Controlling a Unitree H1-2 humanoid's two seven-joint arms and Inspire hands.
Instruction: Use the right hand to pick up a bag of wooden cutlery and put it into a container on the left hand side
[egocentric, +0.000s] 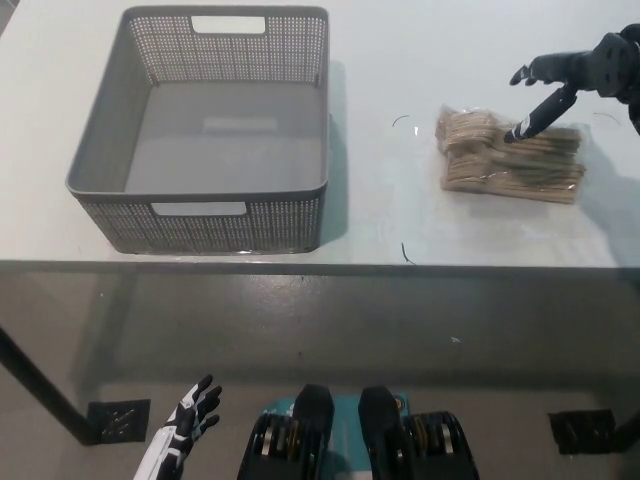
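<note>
The fingers (535, 113) of the right hand (580, 72) are standing spread, gripping nothing. One is pointing down onto the far edge of the bag (500, 165), touching it or just above it; I cannot tell which. The hand is hanging at the bag's 1 o'clock. The bag is lying flat on the worktop (400, 60), at 3 o'clock from the basket (230, 222) and well apart from it. The left hand (188, 420) is resting low at 7 o'clock, below the worktop's edge, fingers apart and holding nothing.
</note>
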